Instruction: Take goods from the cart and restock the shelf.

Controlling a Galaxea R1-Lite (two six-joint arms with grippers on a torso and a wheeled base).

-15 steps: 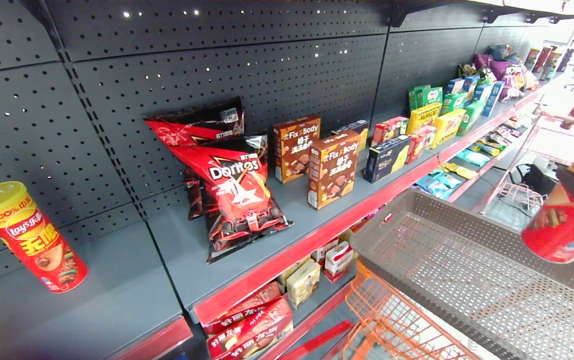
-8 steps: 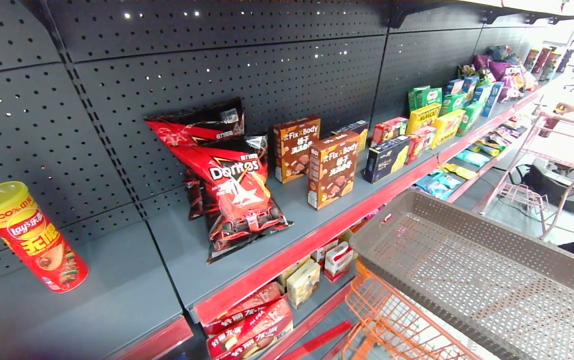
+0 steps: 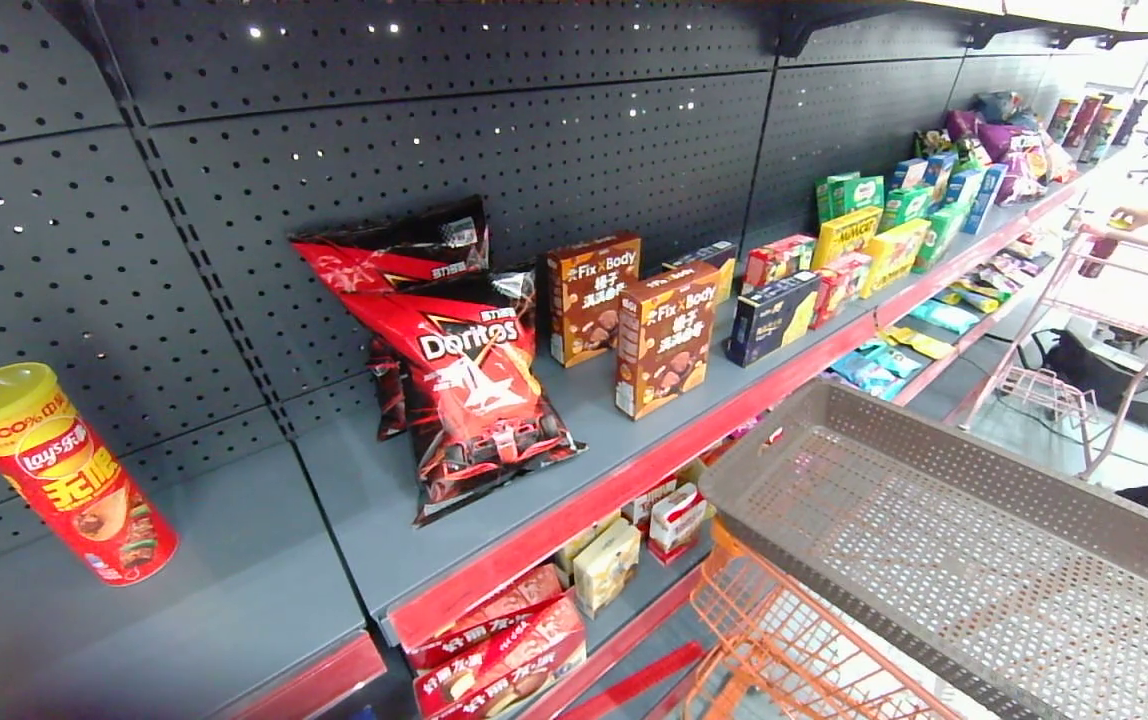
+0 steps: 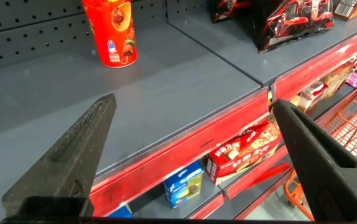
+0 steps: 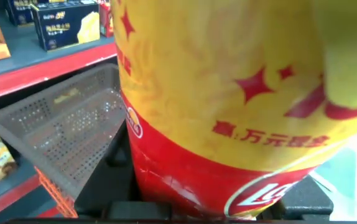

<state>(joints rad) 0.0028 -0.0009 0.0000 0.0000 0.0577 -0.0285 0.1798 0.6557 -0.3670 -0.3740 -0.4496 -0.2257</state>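
Chip can (image 5: 228, 93) sits gripped within right end effector (image 5: 216, 208).

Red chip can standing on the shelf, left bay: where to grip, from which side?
Grip the red chip can mid-body across its round wall, coming level from the aisle. It stands upright, bare shelf on both sides, pegboard behind. The left gripper is open.

Head camera looks down along the grey metal shelf (image 3: 344, 470); left wrist camera faces the same shelf nearer; right wrist camera hugs a red-and-yellow crisp tube (image 5: 228, 124).
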